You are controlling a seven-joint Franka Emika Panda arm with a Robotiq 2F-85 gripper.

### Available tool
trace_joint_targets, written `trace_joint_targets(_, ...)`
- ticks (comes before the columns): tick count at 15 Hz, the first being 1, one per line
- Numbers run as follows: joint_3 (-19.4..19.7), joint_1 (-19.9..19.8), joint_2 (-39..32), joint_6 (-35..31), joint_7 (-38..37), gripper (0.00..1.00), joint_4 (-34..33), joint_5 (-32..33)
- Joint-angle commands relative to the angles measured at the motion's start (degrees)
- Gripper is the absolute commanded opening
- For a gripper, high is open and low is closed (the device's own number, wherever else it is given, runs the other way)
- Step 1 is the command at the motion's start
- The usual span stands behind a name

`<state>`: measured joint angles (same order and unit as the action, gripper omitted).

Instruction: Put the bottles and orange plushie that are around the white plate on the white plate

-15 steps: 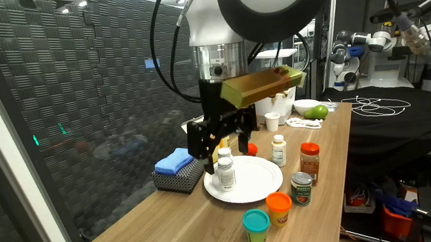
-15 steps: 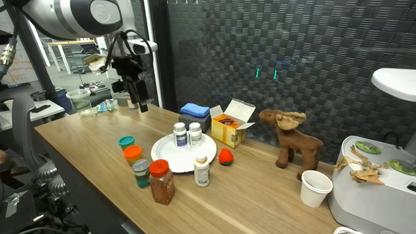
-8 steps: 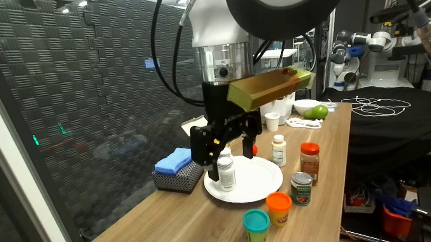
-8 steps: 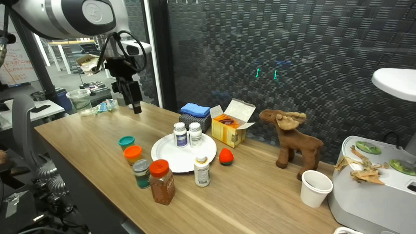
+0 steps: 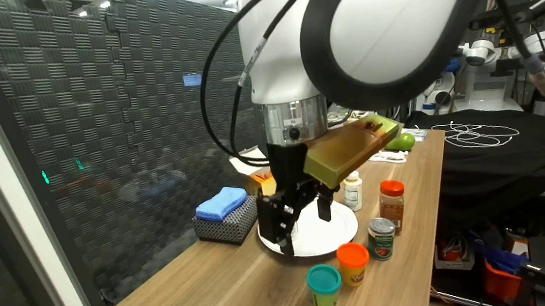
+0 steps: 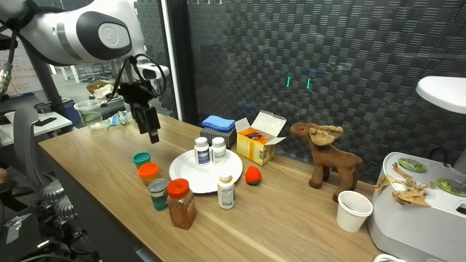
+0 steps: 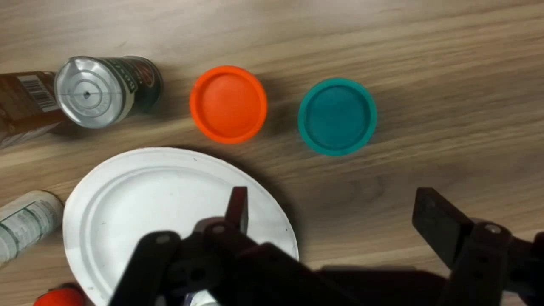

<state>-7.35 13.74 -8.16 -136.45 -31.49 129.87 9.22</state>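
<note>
Two bottles [image 6: 202, 151] sit on the white plate [image 6: 196, 180] — orange plushie [image 6: 253, 175], third white bottle [image 6: 226, 193], red-capped jar [image 6: 181, 205] and teal-topped tub [image 6: 141, 159] seemingly left — jaws wide, empty.

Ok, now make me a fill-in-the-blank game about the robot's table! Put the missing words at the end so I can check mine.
1. The white plate has ____ bottles standing on it.
2. A ____ folded cloth lies on top of the dark box.
3. The metal can stands between the brown jar and the tub with the ____ lid.
4. The end effector holds nothing: it is ____, not shut.

Missing words: two; blue; orange; open.
</note>
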Motion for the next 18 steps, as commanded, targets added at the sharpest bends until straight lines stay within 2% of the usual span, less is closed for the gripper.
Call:
trace_joint_targets(1, -0.34, 0.93, -2.18, -2.91, -0.95, 1.00, 1.38, 2.60)
trace_joint_targets(11, 0.07, 2.71, -6.14, -3.39, 1.94, 1.00, 0.45, 1.90)
trace_joint_targets(12, 0.01, 2.65, -6.21, -3.38, 2.37, 0.75, 0.47, 1.60)
trace_joint_targets(13, 0.05, 2.65, -6.26, -3.45, 2.50, 0.75, 0.50, 1.60)
trace_joint_targets(14, 0.03, 2.64, -6.22, -3.51, 2.69, 0.68, 0.55, 1.50)
trace_joint_targets(18, 0.10, 2.58, -6.09, -3.85, 2.86, 0.35, 0.61, 1.42)
